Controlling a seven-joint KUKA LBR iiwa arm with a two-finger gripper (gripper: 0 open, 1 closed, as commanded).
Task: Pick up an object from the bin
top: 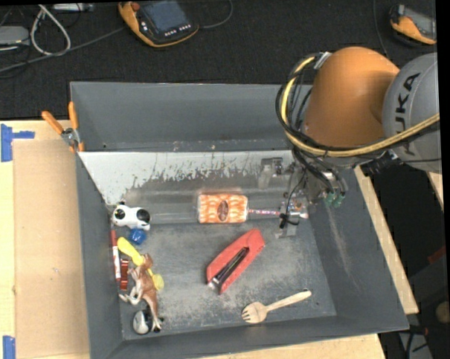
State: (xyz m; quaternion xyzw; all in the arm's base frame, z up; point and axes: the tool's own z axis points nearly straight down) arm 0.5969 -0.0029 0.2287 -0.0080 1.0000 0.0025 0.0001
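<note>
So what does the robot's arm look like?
The arm is light grey and rounded, with dark KUKA letters on it. A big shiny orange dome covers its wrist. Black and yellow cables loop around the dome. Underneath is a small dark metal hand with a little green part beside it.

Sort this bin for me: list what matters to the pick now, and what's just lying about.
In play: grey bin; end effector, over the right part of its floor; orange packet and red stapler, the two things nearest the end effector.

Lying about: wooden fork; black-and-white toy cow; heap of small toys along the left wall.
</note>
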